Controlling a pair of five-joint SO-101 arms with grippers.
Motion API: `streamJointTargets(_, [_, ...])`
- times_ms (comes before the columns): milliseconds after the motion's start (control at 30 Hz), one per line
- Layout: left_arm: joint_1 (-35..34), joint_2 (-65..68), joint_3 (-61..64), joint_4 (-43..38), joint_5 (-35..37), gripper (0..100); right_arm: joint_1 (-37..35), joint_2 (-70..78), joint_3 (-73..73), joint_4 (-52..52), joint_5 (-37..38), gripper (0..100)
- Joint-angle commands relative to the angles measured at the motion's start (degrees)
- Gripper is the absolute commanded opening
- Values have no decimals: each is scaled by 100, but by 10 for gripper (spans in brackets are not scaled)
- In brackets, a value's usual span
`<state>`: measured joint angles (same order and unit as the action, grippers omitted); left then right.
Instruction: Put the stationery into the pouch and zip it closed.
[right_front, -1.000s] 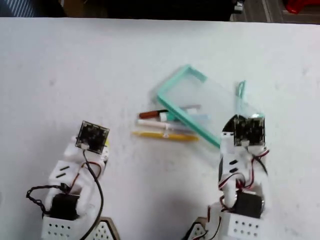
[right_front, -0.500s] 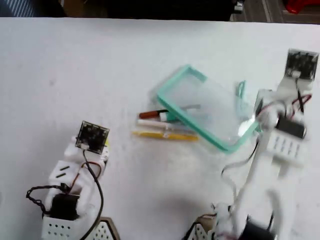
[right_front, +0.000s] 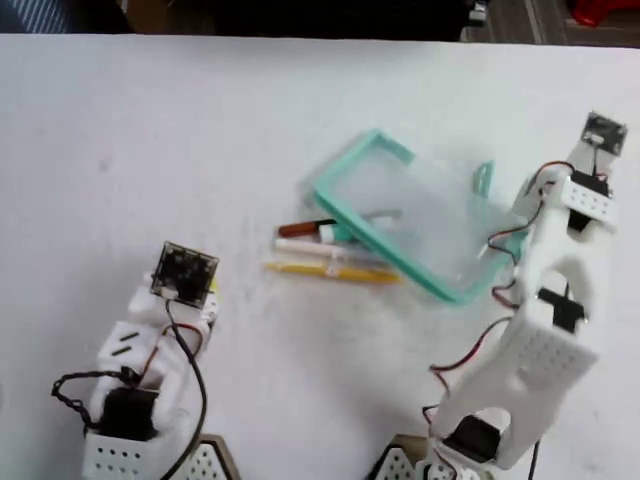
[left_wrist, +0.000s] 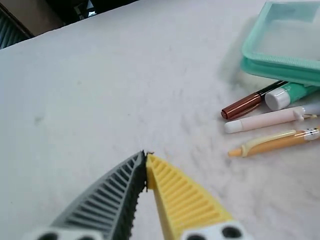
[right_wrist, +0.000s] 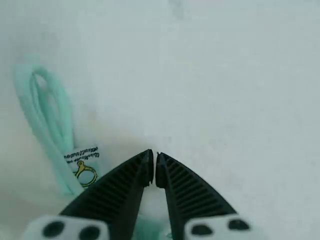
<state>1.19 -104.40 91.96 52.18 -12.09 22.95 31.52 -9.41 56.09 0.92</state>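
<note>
The clear pouch (right_front: 410, 215) with a mint green zip edge lies mid-table, its mint edge (left_wrist: 285, 55) also in the left wrist view. Next to its open side lie a brown-capped marker (left_wrist: 247, 103), a green-and-white tube (left_wrist: 290, 95), a pale pink pen (left_wrist: 265, 120) and a yellow pen (right_front: 330, 270). My left gripper (left_wrist: 145, 156) is shut and empty, low over bare table short of the pens. My right gripper (right_wrist: 154, 160) is shut on nothing, just beside the pouch's mint loop strap (right_wrist: 50, 110) with its label and ring (right_wrist: 85, 167). The right arm (right_front: 540, 340) stretches along the pouch's right side.
The white table (right_front: 150, 120) has open room to the left and behind the pouch. Its far edge (right_front: 300, 37) meets a dark background. The left arm's base (right_front: 130, 410) sits at the near left edge.
The right arm has unfolded from beside the pouch's near right corner and swung out to the far right of the pouch. The left arm and the pens have stayed put.
</note>
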Motion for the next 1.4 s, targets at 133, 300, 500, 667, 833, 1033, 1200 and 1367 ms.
streamJointTargets(133, [4, -57, -53, -281, 53, 24, -787, 207, -1327, 1763, -62, 16])
streamJointTargets(300, [4, -57, -53, -273, 53, 24, -1103, 207, -1451, 2070, -62, 16])
streamJointTargets(500, [4, -57, -53, -273, 53, 24, -1455, 207, -1433, 2097, 308, 16])
streamJointTargets(667, [4, -57, -53, -273, 53, 24, -1138, 4, -1873, 2062, 387, 19])
streamJointTargets(833, [4, -57, -53, -273, 53, 24, -1042, 119, -2251, 2062, 396, 185])
streamJointTargets(1033, [4, -57, -53, -273, 53, 24, -1042, 523, -2268, 1842, 404, 254])
streamJointTargets(1200, [4, -57, -53, -273, 53, 24, -1147, 945, -2268, 1648, 738, 245])
streamJointTargets(1367, [4, -57, -53, -273, 53, 24, -1174, 1262, -2268, 1385, 791, 241])
